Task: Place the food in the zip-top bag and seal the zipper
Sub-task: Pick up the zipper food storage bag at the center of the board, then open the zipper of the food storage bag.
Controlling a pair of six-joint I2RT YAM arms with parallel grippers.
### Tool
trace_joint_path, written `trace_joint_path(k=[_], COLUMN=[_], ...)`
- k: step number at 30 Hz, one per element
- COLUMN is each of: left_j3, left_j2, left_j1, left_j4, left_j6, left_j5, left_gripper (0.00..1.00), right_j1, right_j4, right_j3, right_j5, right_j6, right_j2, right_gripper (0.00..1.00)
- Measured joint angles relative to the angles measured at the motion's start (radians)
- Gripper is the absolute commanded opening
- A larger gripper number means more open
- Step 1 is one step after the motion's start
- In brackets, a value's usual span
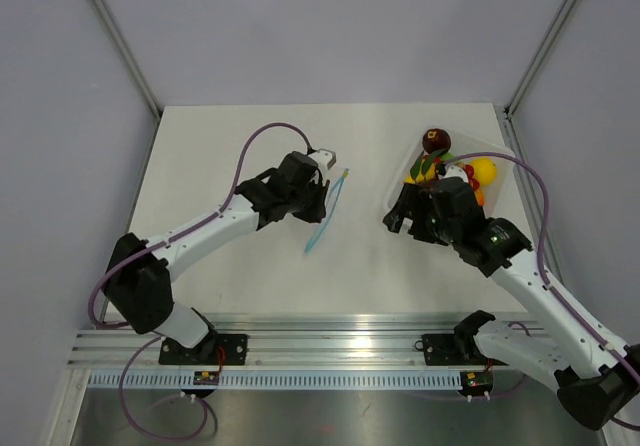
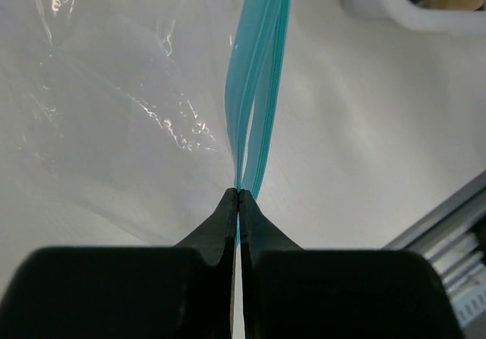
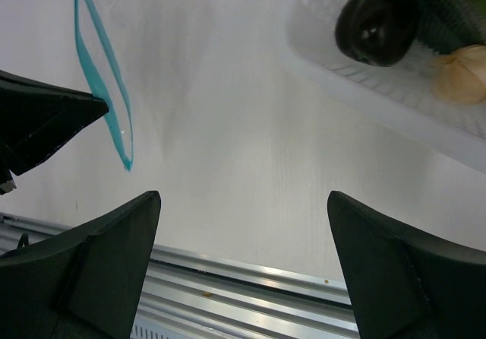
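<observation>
- Top view: the zip-top bag is mid-table, and the food is heaped at two o'clock.
- Left wrist: the left gripper pinches the zipper. The film looks limp and slippery, so that stiffer strip is probably the best hold.
- Right wrist: the right gripper is spread and empty, with the tub at one o'clock.

The left end effector meets the blue-teal zipper, whose strip runs past it on both sides over the pale bench. Well to its right, the right end effector hangs at the edge of a clear tub. Just beyond it lies the food: maroon, yellow, red and green pieces.
</observation>
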Motion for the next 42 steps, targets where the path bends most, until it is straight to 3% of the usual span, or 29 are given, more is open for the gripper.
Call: trace_joint_path(k=[10,20,23,27,28,30,31,34,42], left_j3=[0.005,0.005,0.005,0.005,0.005,0.005,0.003,0.003,-0.004], left_j2=[-0.07,-0.127,-0.14,-0.154,-0.158,-0.166,-0.171,-0.19,-0.233], left_j1=[0.013,0.018,0.018,0.018,0.018,0.018,0.018,0.018,0.018], left_j4=[-0.002,-0.004,-0.004,-0.007,-0.009,-0.009,-0.011,-0.031,-0.089], left_j6=[-0.208,-0.298,-0.307,-0.315,-0.315,-0.315,-0.315,-0.315,-0.303], left_j5=[0.093,0.134,0.139,0.143,0.143,0.143,0.143,0.141,0.113], left_gripper=[0.0,0.0,0.0,0.0,0.0,0.0,0.0,0.0,0.0], right_j1=[0.176,0.221,0.221,0.221,0.221,0.222,0.222,0.222,0.222], right_j4=[0.146,0.269,0.297,0.321,0.324,0.328,0.328,0.328,0.318], right_j3=[0.01,0.072,0.083,0.091,0.093,0.094,0.094,0.094,0.094], right_j5=[0.008,0.008,0.005,-0.002,-0.002,-0.001,0.0,0.007,0.015], right_j6=[0.043,0.057,0.057,0.058,0.058,0.056,0.056,0.05,0.051], right_j2=[0.2,0.317,0.365,0.423,0.434,0.442,0.441,0.436,0.405], right_gripper=[0.98,0.91,0.81,0.61,0.49,0.35,0.22,0.0,0.0])
